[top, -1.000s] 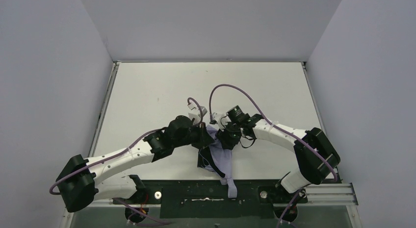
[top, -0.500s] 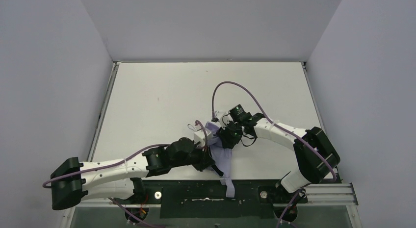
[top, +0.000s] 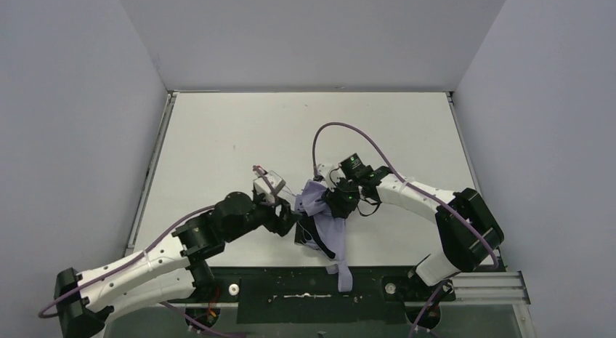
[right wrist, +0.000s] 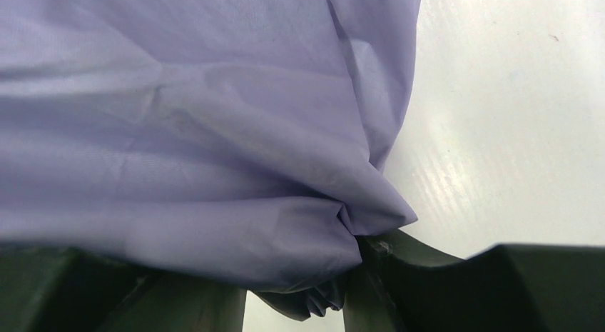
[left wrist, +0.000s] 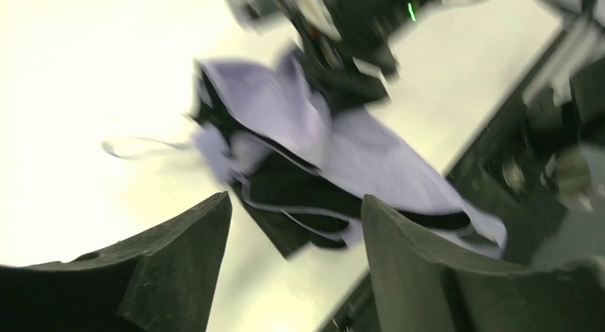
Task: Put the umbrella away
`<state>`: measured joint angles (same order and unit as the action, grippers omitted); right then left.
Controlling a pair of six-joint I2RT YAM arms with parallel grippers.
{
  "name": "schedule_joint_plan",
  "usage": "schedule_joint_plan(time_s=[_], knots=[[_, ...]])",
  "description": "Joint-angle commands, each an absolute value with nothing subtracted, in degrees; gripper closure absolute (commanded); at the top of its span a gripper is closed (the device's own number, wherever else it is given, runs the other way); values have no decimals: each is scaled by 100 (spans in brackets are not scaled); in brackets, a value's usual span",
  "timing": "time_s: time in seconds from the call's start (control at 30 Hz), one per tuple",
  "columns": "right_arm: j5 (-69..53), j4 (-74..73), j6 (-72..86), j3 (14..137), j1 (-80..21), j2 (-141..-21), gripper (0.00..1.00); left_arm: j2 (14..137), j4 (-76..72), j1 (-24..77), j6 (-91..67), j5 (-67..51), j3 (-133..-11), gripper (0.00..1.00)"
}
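Much of the compact folding umbrella [top: 325, 229] of pale lavender fabric with broad black parts is hard to read. In the overhead view its upper end is covered by the right gripper [top: 335, 206], and the shaft and handle cannot be picked out among the folds. The left wrist view is smeared by motion: the umbrella [left wrist: 342, 143] shows as a crumpled lavender mass over dark parts, and a thin pale cord loop [left wrist: 135, 148] trails from its left end. In the right wrist view the fabric [right wrist: 200, 118] fills the upper left of the frame, and its edges are cut off at the top and left.

The umbrella lies on the white table [top: 218, 134] at lower centre of the overhead frame. Its long axis runs from upper left to lower right. A narrow tail of fabric reaches down over the black strip [top: 290, 283] along the table's near edge.

The right gripper [right wrist: 300, 293] is closed on a bunched fold of the fabric, which is pinched between its two dark fingers [right wrist: 464, 282]. The left gripper [top: 289, 220] sits just left of the umbrella. Its jaws are spread apart and hold nothing, and the wrist view shows the umbrella through the gap between the fingers [left wrist: 178, 268].
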<state>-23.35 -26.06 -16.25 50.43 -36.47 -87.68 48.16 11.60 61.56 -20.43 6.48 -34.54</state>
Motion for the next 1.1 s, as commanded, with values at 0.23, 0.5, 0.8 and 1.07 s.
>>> schedule_joint_plan(time_s=[0.23, 0.5, 0.8, 1.07], knots=[[-1913, -2963, -2553, 4967, -3511, -8353, 78, 5031, -663, 3731, 320, -1041, -3051, 11], [-2036, -2900, -2939, 4856, -3499, -8059, 81, 6530, 287, 2913, 1928, -3306, -3927, 10], [-2049, -2866, -2982, 4732, -3506, -7852, 81, 8271, 198, 2852, 1999, -4818, -4860, 9], [-2068, -2891, -2941, 4790, -3519, -7750, 81, 9201, 169, 3056, 1645, -5052, -5255, 8]])
